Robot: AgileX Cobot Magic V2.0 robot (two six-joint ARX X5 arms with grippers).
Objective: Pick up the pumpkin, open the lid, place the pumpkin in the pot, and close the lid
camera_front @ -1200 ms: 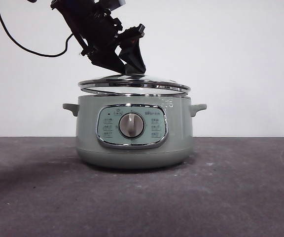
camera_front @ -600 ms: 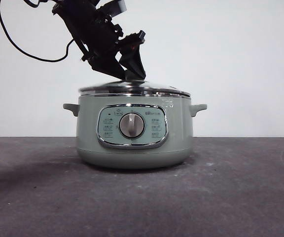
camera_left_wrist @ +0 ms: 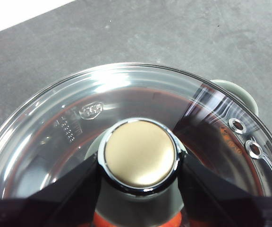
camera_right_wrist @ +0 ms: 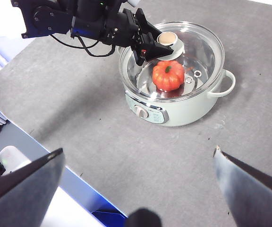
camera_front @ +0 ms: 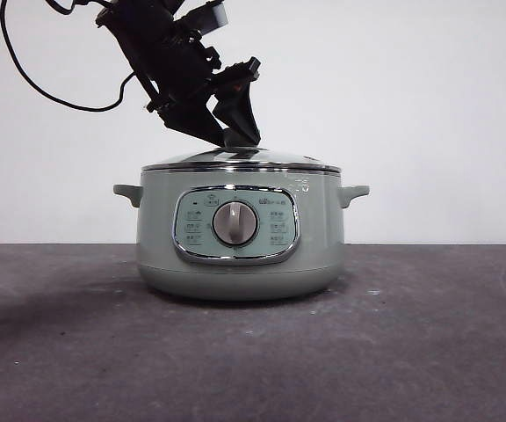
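i find the left gripper (camera_left_wrist: 138, 165) directly above the pot (camera_front: 240, 233), its fingers (camera_left_wrist: 70, 187) clamped on either side of the knob of the lid (camera_front: 240, 161), which sits level on the pot's rim. the pumpkin (camera_right_wrist: 168, 75) lies inside under the glass, so i judge that only release and a straight lift-off remain. the right gripper (camera_right_wrist: 138, 182) hangs well apart above the table (camera_right_wrist: 126, 142), fingers spread wide and empty.

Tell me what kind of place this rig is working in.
Probably a lab test bench, not a kitchen: a bare grey table, a blank white wall, and only the pot, whose lid the left tool holds.
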